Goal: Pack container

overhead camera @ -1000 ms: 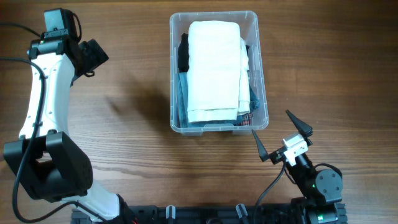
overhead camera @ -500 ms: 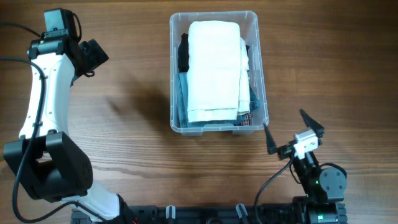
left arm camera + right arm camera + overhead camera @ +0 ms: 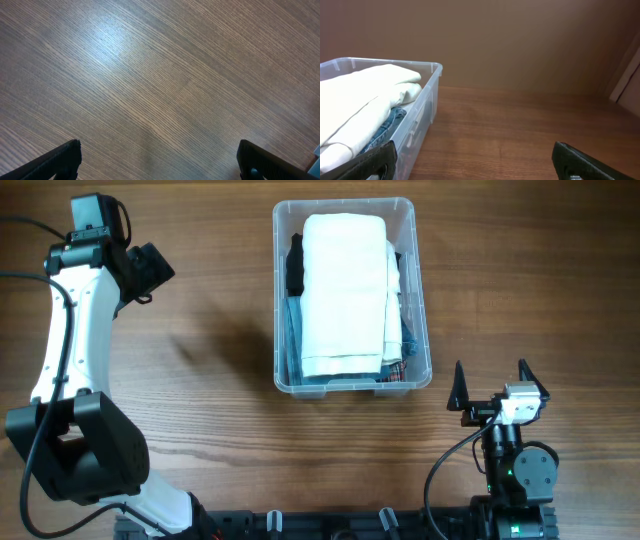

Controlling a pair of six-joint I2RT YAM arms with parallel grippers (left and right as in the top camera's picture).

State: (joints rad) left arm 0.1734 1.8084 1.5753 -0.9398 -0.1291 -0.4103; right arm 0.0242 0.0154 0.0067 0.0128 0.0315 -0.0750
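The clear container (image 3: 420,290) stands at the top middle of the table. It holds a folded white garment (image 3: 343,290) on top of denim and dark clothes. In the right wrist view the container (image 3: 427,107) is at the left with the white garment (image 3: 365,95) in it. My right gripper (image 3: 492,388) is open and empty, held above the table to the right of the container's near corner; its jaws stand wide apart (image 3: 480,167). My left gripper (image 3: 150,270) is at the far left, open and empty over bare wood (image 3: 160,165).
The wooden table (image 3: 200,410) runs all round the container. The left arm's white link (image 3: 70,330) stretches along the left side. The right arm's base (image 3: 515,475) sits at the front edge. A wall (image 3: 520,40) rises behind the table.
My right gripper has swung to the right and turned, away from the container's near right corner. The left arm and the container have not moved.
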